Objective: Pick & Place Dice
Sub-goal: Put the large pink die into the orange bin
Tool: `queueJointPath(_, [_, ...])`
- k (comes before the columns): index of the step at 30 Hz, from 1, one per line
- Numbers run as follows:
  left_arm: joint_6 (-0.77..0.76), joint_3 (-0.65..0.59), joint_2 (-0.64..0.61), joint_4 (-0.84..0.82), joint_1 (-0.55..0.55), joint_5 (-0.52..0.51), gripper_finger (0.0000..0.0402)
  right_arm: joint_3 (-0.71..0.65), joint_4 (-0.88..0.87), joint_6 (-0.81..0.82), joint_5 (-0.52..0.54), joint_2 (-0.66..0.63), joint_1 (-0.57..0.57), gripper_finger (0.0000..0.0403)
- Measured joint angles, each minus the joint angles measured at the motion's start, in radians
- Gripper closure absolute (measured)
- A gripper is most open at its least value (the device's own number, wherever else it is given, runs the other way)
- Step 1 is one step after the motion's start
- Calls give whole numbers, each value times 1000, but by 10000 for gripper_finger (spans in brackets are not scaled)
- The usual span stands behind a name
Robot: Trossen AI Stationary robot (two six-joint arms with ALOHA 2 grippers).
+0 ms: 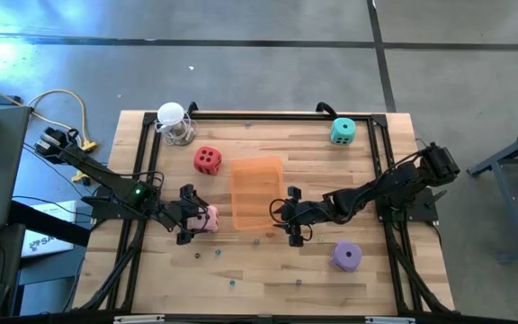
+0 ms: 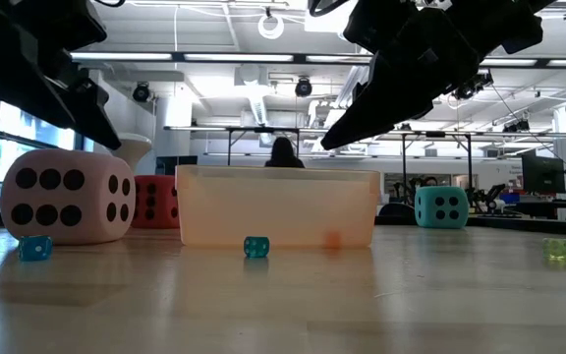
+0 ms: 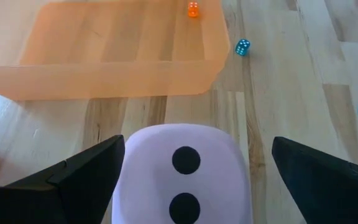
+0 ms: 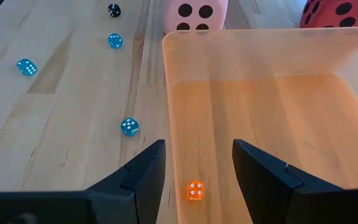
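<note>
Now, from the high view, the left gripper [image 1: 190, 219] sits at the pink die [image 1: 209, 220], just beside the orange tray [image 1: 257, 191]; it should close squarely on opposite faces. Across the tray the right gripper [image 1: 291, 216] waits, partly open and empty. At table level, the pink die rests on the wood. Through the left wrist, both fingers [image 3: 82, 171] stand wide, die between, clear gaps either side, nothing gripped.
</note>
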Motion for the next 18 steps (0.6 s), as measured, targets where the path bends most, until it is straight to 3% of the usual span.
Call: queueJointPath(18, [-33, 0, 0, -87, 30, 27, 2, 0, 0, 0, 0, 0, 0, 225])
